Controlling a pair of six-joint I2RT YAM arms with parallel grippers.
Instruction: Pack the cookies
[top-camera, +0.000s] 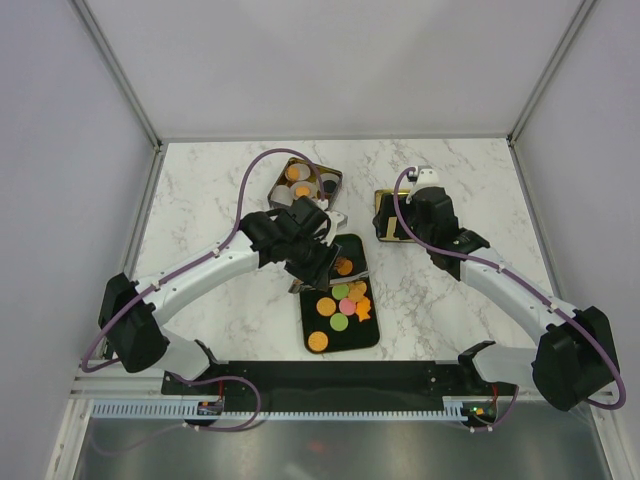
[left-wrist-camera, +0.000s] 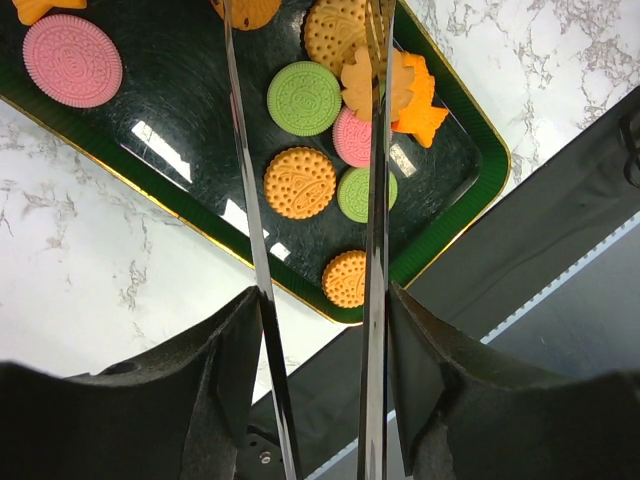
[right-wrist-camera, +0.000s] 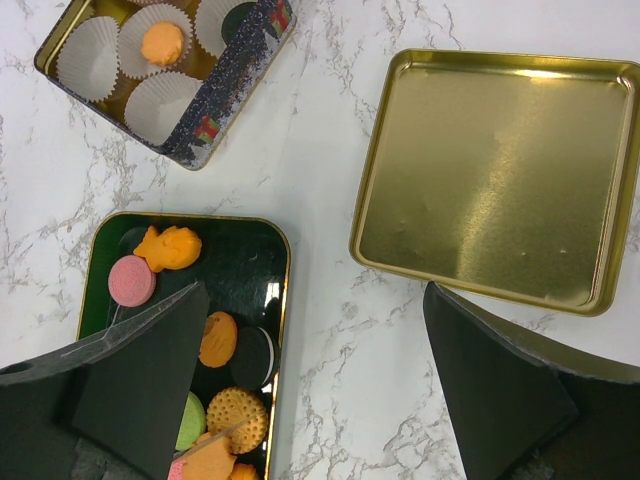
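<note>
Several cookies (top-camera: 340, 300), orange, pink, green and dark brown, lie on a dark green tray (top-camera: 355, 335). They also show in the left wrist view (left-wrist-camera: 300, 183) and in the right wrist view (right-wrist-camera: 238, 412). My left gripper (top-camera: 315, 255) hangs over the tray (left-wrist-camera: 190, 120). It holds metal tongs (left-wrist-camera: 245, 200), whose two blades stand apart and reach among the cookies beside an irregular orange one (left-wrist-camera: 355, 85). My right gripper (top-camera: 420, 205) is open and empty (right-wrist-camera: 315, 400), high above a gold lid (right-wrist-camera: 490, 170).
A tin (top-camera: 283, 180) with white paper cups stands behind the tray. One cup holds an orange cookie (right-wrist-camera: 160, 43) and another a dark one (right-wrist-camera: 240, 20). The gold lid (top-camera: 385, 228) lies to the tin's right. A black base bar (top-camera: 330, 375) runs along the near edge.
</note>
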